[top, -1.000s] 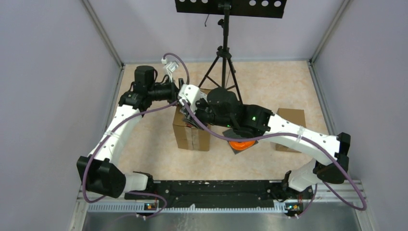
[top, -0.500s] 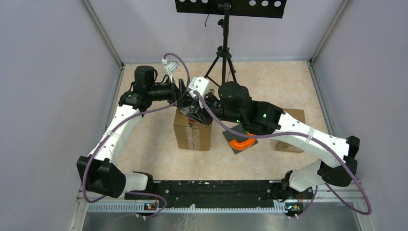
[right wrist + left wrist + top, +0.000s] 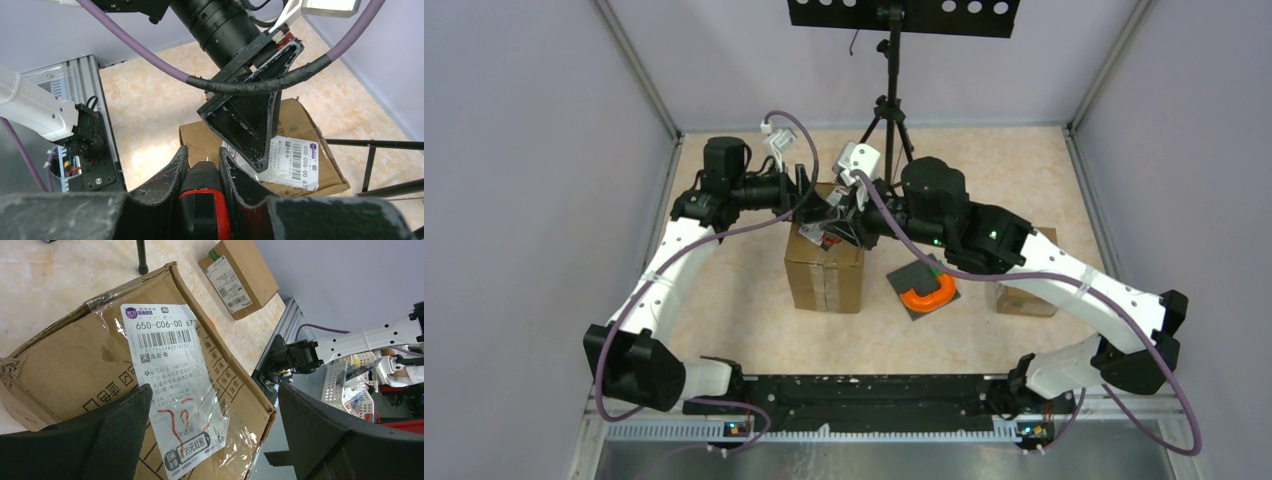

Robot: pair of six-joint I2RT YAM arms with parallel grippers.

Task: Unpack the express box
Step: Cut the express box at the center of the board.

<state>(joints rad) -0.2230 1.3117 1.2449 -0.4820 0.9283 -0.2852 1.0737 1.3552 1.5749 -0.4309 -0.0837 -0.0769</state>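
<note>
The express box (image 3: pixel 824 275) is a brown taped carton with a white shipping label (image 3: pixel 160 365) on top, standing at mid-floor. My left gripper (image 3: pixel 812 203) is open over the box's far top edge, and its fingers (image 3: pixel 117 432) straddle the labelled face (image 3: pixel 75 360). My right gripper (image 3: pixel 834 232) hovers just above the box top beside the left one. It is shut on a black and red cutter (image 3: pixel 205 200), whose small tip points at the box (image 3: pixel 200 136). The left finger (image 3: pixel 250 120) hangs right in front of it.
An orange U-shaped thing on a dark mat (image 3: pixel 927 290) lies right of the box. A second, smaller carton (image 3: pixel 1024 270) sits farther right, under my right arm. A black tripod (image 3: pixel 887 130) stands behind the box. Grey walls close in on both sides.
My right arm has risen a little and shifted slightly right, keeping the cutter above the box top next to the left gripper. The left arm has stayed still.
</note>
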